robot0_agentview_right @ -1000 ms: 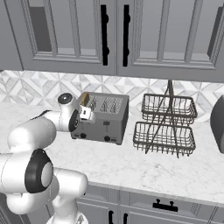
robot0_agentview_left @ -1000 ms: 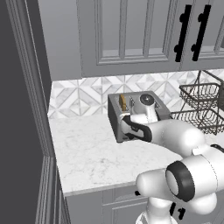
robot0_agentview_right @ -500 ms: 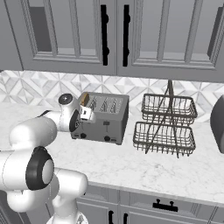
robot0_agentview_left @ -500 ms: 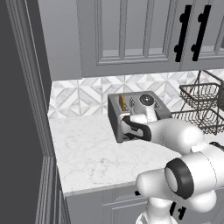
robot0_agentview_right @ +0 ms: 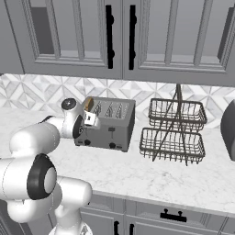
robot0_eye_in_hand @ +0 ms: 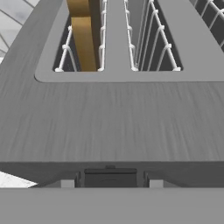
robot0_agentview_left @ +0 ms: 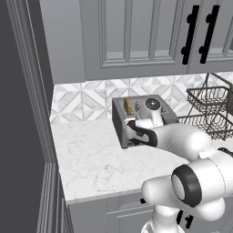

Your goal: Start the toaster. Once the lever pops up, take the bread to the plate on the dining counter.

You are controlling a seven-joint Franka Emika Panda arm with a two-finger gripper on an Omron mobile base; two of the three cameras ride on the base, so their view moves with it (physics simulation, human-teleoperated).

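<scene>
Closest to me, the gripper (robot0_eye_in_hand: 110, 180) sits low at the front face of the toaster (robot0_eye_in_hand: 109, 127), its two tips flanking the dark lever (robot0_eye_in_hand: 110, 177). I cannot tell whether the jaws touch the tab or stand clear of it. I judge the lever a small, stiff, sprung slider: take it from above and press straight down, since a glancing push could slip off. Beyond the front edge, the left slot holds the bread (robot0_eye_in_hand: 82, 41), upright between the wire guides, top poking out; the neighbouring slot is bare. The slice looks light and crumbly; I'd pinch its exposed top crust gently. The toaster stands on the marble worktop (robot0_agentview_left: 91, 159) against the tiled wall
</scene>
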